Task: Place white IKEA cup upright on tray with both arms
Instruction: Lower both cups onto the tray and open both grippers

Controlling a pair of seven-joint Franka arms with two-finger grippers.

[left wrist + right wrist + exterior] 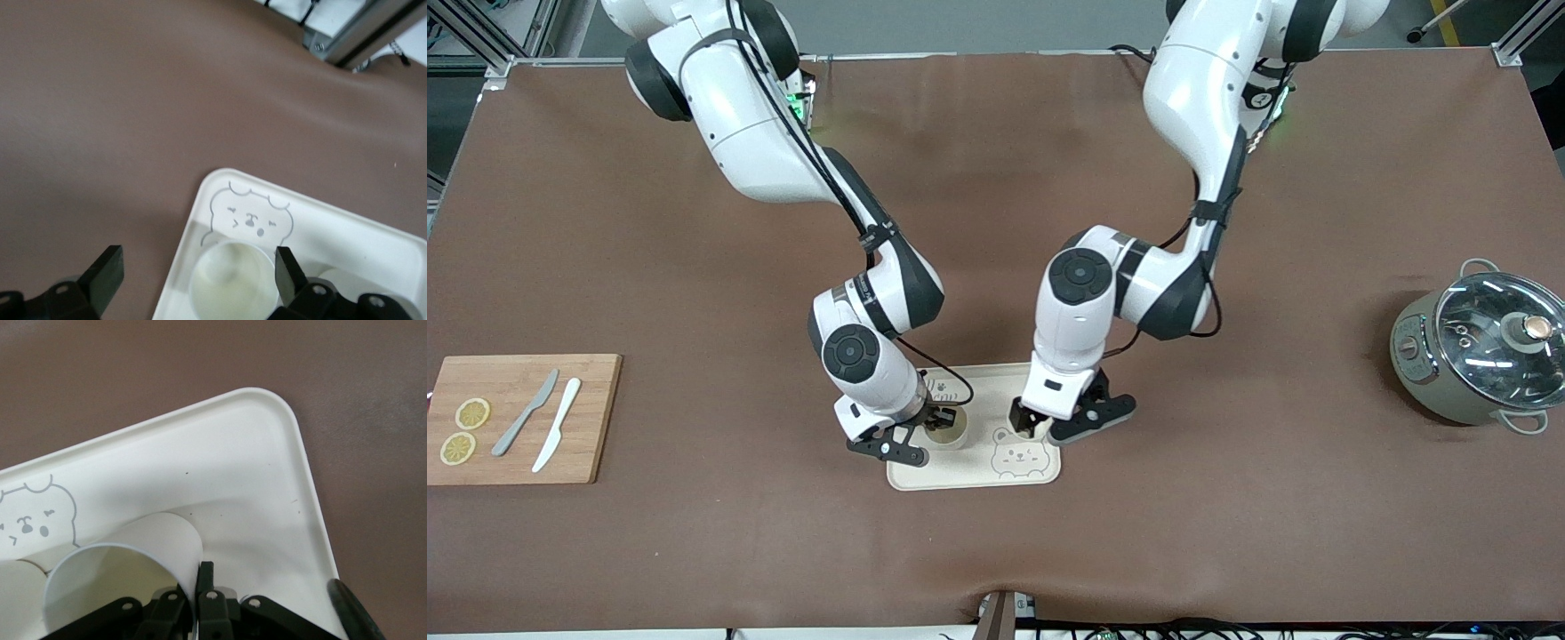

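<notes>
1. On the brown tabletop (1227,498) we see the cream tray (960,480).
2. Our right tool (932,421) is clamped on a white cup's (945,429) rim.
3. Our left tool (1040,425) hangs spread over a second cup (227,283).

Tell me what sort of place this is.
Most likely a robotics lab staged as a kitchen: two arms over a brown-covered table framed in aluminium, with a cutting board holding knives and lemon slices, a lidded pot and a cream tray.
</notes>
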